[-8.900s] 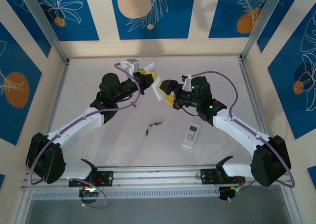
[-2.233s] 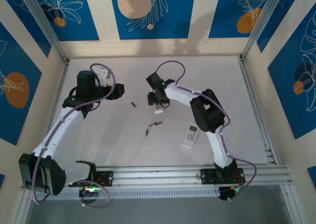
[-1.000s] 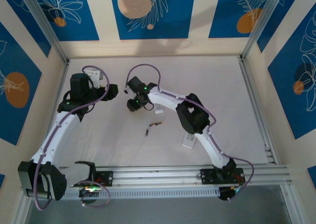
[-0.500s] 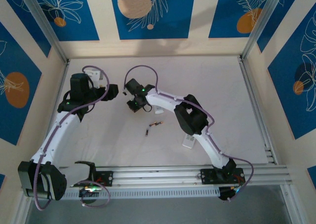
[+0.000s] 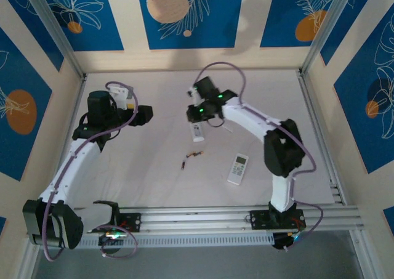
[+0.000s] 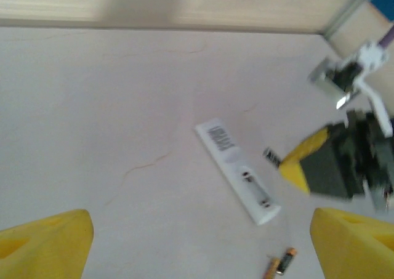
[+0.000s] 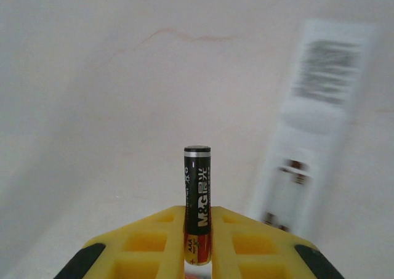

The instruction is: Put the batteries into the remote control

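Right wrist view: the right tool (image 7: 197, 222) is clamped on one battery (image 7: 197, 180), a dark cylinder that sticks out past the yellow fingers (image 7: 154, 239) with its pale end pointing away. Ahead of this tool and to its right lies the white remote (image 7: 308, 137), blurred, with its battery bay uncovered.

From the top camera, the right tool (image 5: 194, 111) hangs just above the far end of that remote (image 5: 197, 131). On the side of this tool toward the arm bases, a pair of batteries (image 5: 197, 154) lies on the pale desk (image 5: 258, 94) near the remote's end. A single battery (image 5: 183, 164) lies a little beyond them. A second remote (image 5: 237, 169), buttons up, sits well off to this tool's right.

Seen from the left wrist, the left tool (image 6: 200, 230) stands wide open over bare desk, facing the remote (image 6: 239, 171).
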Available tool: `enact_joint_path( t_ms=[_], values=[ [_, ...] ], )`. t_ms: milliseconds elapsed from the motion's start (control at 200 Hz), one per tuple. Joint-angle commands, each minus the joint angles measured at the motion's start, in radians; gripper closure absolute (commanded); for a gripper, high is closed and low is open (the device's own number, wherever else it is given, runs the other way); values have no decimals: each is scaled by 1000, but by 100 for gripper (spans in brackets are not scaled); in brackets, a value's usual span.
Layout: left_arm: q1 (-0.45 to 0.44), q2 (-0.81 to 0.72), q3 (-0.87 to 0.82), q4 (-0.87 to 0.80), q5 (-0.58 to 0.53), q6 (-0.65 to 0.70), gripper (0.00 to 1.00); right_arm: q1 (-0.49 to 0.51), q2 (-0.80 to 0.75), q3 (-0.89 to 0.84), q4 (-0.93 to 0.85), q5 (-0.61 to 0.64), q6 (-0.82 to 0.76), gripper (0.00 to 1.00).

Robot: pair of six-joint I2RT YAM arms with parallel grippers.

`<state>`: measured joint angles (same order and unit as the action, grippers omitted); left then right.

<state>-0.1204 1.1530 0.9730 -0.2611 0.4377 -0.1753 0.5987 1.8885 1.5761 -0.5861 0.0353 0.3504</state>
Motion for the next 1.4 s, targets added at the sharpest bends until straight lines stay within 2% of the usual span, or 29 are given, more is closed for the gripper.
enact_joint_path(
  t_ms=[0, 120, 255, 570, 1225, 1396],
  values=[
    [-14, 29, 2, 53, 214, 18, 5, -42, -10, -82, -43, -90, 36, 84],
    [-65, 38, 9, 30, 237, 57, 0, -68, 19, -79, -104, -86, 6, 84],
    [-112, 49, 34, -47, 217, 132, 0, -40, 75, -42, -155, -22, -11, 83],
    [-151, 79, 74, -186, -4, 224, 0, -6, 169, 3, -165, 8, 14, 82],
    [-159, 71, 70, -180, -10, 229, 0, -4, 221, 56, -199, 98, 91, 76],
    [-160, 70, 66, -178, -14, 231, 0, -2, 229, 59, -190, 95, 100, 77]
  ],
)
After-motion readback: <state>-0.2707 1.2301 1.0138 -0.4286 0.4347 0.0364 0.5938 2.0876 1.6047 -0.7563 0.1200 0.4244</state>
